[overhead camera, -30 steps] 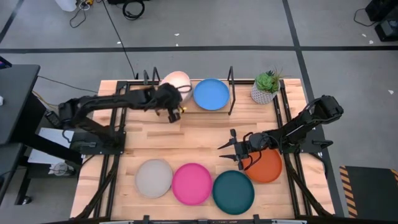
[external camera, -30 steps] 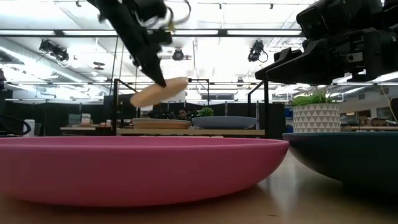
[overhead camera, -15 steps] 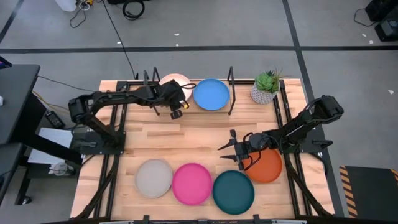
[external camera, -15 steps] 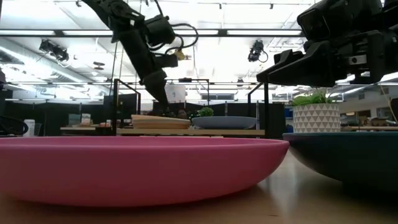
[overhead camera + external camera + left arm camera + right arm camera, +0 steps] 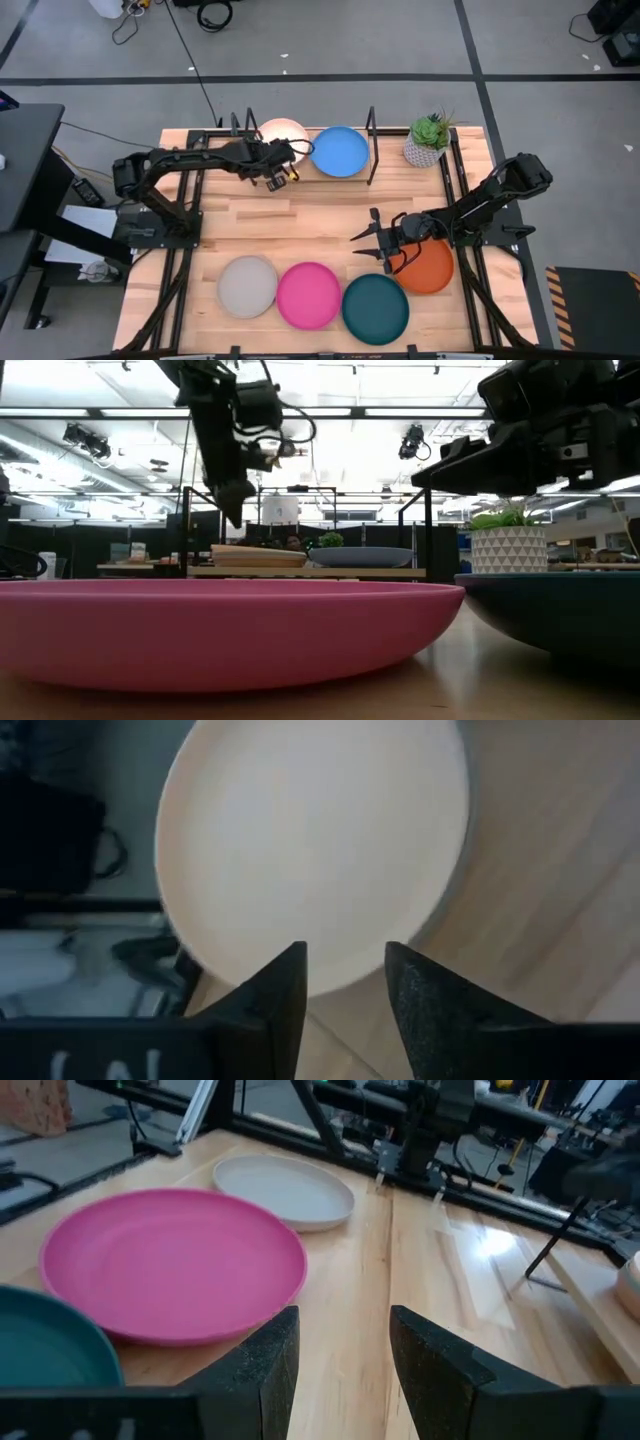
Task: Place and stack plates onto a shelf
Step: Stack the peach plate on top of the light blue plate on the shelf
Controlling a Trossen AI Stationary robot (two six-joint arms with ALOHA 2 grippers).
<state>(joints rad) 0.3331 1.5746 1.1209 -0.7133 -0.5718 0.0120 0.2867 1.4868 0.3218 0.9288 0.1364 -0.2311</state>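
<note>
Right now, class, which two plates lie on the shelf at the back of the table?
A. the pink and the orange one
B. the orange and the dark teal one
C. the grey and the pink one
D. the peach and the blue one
D: the peach plate and the blue plate lie side by side on the shelf, while the others sit on the table's front half.

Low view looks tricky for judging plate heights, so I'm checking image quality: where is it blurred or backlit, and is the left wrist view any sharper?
Low view: the magenta plate fills the foreground, soft and out of focus; bright ceiling lights backlight the left hand into a silhouette. Left wrist view: the peach plate is blurred and pale, with no crisp rim.
</note>
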